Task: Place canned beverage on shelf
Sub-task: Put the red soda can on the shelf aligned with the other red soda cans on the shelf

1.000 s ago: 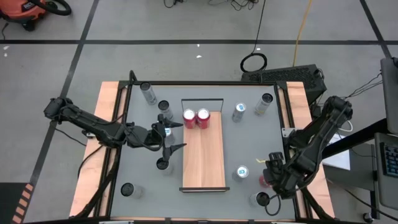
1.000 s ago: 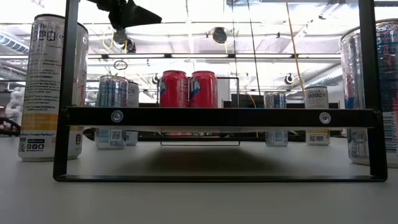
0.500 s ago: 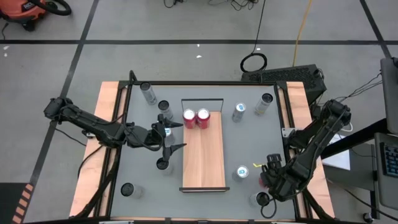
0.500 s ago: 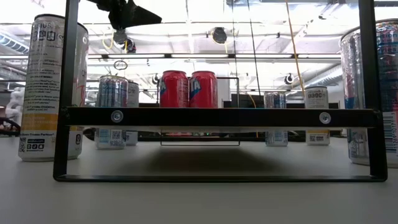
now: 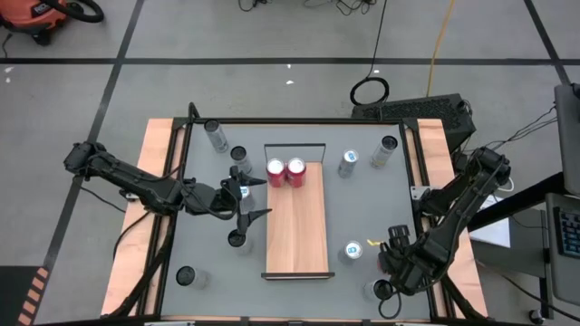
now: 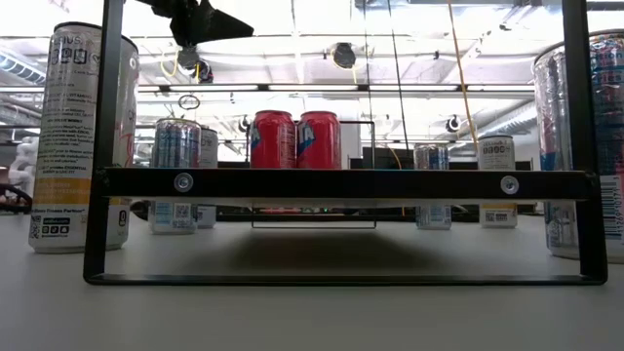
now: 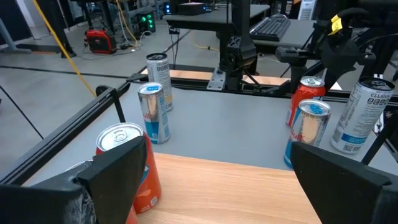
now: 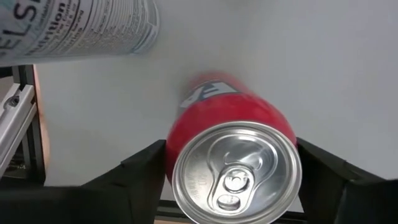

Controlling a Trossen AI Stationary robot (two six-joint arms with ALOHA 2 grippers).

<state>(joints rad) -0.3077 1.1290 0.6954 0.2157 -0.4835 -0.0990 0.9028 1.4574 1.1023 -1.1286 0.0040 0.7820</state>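
**Right arm closing in on a red can near the worktop's edge**

The red can (image 8: 233,165) stands upright on the grey worktop (image 5: 362,208), close to its right edge and toward the near corner, well apart from the shelf (image 5: 295,222). A tall pale can (image 8: 74,28) stands near it. The shelf lies lengthwise in the middle of the worktop, with two red cans (image 5: 285,170) already standing side by side at its far end, just inside the wire rail (image 5: 294,147).

The step in hand looks like the pick-up: the right gripper (image 8: 231,171) hangs directly over the red can, its jaws parted to either side of the can body, apparently not yet clamped on it. Whether the pads already touch the metal cannot be told. Next, the jaws would need to close squarely on the can, lift it straight up clear of the tall neighbour, and carry it toward the bare wood of the shelf.

The left gripper (image 5: 252,201) waits just beside the shelf's left edge, jaws spread wide and holding nothing, with a small can (image 5: 238,239) nearby.
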